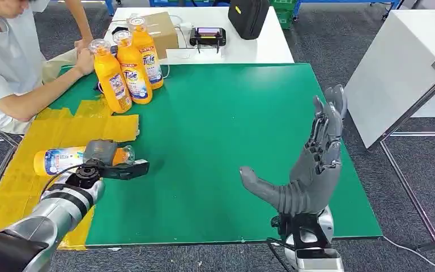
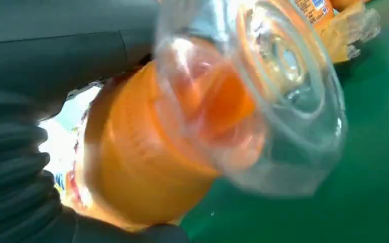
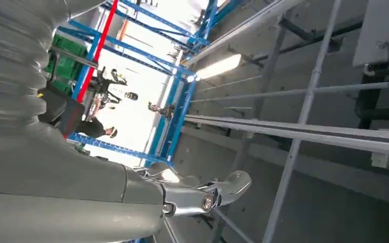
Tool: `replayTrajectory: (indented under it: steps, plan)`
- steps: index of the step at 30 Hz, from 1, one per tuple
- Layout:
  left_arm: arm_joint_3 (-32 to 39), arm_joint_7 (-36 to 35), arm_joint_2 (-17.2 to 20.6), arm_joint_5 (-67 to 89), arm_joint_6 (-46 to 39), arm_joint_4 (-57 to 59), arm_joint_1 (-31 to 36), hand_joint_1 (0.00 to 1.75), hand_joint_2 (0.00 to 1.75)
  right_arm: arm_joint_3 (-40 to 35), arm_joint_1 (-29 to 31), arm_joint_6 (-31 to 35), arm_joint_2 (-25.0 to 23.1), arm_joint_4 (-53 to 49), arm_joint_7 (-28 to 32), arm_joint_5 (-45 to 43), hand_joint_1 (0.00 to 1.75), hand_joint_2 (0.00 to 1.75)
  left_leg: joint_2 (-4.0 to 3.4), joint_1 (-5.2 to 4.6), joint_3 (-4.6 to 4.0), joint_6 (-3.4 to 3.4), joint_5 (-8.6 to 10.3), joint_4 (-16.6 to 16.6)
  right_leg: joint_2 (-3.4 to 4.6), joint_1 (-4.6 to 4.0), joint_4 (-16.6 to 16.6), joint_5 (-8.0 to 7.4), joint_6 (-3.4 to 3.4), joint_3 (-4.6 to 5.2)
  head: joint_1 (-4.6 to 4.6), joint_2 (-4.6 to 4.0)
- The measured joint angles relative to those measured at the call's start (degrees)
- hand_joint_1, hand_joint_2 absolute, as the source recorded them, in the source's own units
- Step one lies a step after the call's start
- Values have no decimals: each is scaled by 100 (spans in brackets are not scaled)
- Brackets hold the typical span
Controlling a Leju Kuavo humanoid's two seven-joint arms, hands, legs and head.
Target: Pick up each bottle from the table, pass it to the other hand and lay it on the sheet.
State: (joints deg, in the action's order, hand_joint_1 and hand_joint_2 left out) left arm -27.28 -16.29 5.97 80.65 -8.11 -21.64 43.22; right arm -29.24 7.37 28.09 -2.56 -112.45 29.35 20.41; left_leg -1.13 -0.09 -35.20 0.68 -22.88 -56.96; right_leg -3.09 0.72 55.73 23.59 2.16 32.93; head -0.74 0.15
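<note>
An orange bottle [image 1: 59, 160] with a clear cap lies on its side over the yellow sheet [image 1: 45, 127] at the table's left. My left hand [image 1: 105, 161] is open over it near the cap end. In the left wrist view the bottle [image 2: 147, 167] sits close against the grey fingers [image 2: 55, 61]. Three orange Tide bottles [image 1: 134, 68] stand upright at the back left of the green mat [image 1: 221, 124]. My right hand [image 1: 311, 164] is raised over the mat's right side, fingers spread and pointing up, holding nothing. It appears again as the right hand [image 3: 55, 192] against the ceiling.
A person [image 1: 5, 62] sits at the left with hands beside the standing bottles. Behind the mat, a white table carries a cardboard box [image 1: 164, 31], a controller [image 1: 208, 37] and a black bag [image 1: 248, 17]. Another white table [image 1: 396, 68] stands to the right.
</note>
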Motion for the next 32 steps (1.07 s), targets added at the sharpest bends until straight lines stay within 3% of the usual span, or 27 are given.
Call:
replayTrajectory:
  steps: [4, 5, 6, 7, 10, 12, 13, 17, 24, 28, 32]
  plan:
    - [259, 83, -39, -235, -174, 68, -70, 0, 175, -4, 40, -26, 0, 74, -46, -4, 0, 175, -4, 0, 12, -4, -3, 1, 3, 0, 0, -1, -1, -7, -2, 0]
    - [342, 147, -48, -315, -223, 68, -88, 0, 0, -4, 40, -24, 0, 90, -50, -4, 0, 175, -3, 0, 16, -4, -2, 1, 3, 0, 0, -1, -1, -9, 0, 0]
    - [423, 279, -57, -434, -314, 68, -104, 0, 0, -4, 39, -24, 0, 107, -57, -7, 0, 175, -2, 0, 18, -3, -2, 1, 2, 0, 1, -1, -1, -11, 0, 0]
    - [515, 436, -72, -567, -444, 65, -118, 0, 175, -4, 37, -20, 4, 118, -68, -9, 0, 175, -1, 0, 23, -3, -1, 0, 1, 1, 0, -1, -1, -10, 0, 0]
    - [1109, 2471, -228, -2343, -1854, -598, -732, 0, 175, 48, -157, -69, 52, 129, -120, -72, 0, 175, 5, -1, 22, -1, 0, -2, -2, 7, 0, 11, 10, -7, 7, 0]
    - [1422, 3665, -356, -2890, -2584, -1874, -1514, 0, 175, 175, -423, -186, 98, 133, -125, -79, 0, 175, 1, -5, -4, 0, -1, -3, 1, 9, -1, 8, 15, 7, 2, 0]
    - [1484, 3891, -407, -2896, -2680, -2534, -1866, 0, 175, 249, -561, -227, 109, 144, -109, -81, 0, 175, -2, -11, -13, 2, -6, -3, 4, 12, -3, 8, 16, 12, -7, 0]
    - [1733, 3187, -468, -2973, -2610, -4246, -2696, 0, 175, 492, -894, -306, 125, 192, -20, -76, 0, 175, -33, -23, -22, 16, -26, -3, 19, 22, -7, 8, 19, 36, 4, 0]
    - [1914, 3241, -476, -3042, -2649, -5285, -3145, 0, 175, 627, -1017, -358, 125, 216, -15, -68, 0, 175, -22, -12, -26, 15, -23, -1, 15, 9, -5, 14, 17, 34, 2, 0]
    - [1987, 3442, -490, -3465, -2651, -5488, -3238, 0, 175, 684, -1042, -378, 122, 229, -76, -55, 0, 175, -23, -13, -26, 15, -22, -1, 15, 10, -6, 13, 17, 33, 2, 0]
    - [2122, 4091, -564, -4727, -2489, -5898, -3512, 0, 175, 715, -1103, -650, 122, 271, -153, -341, 0, 175, -25, -14, -26, 15, -23, -2, 15, 10, -6, 13, 17, 33, 2, 0]
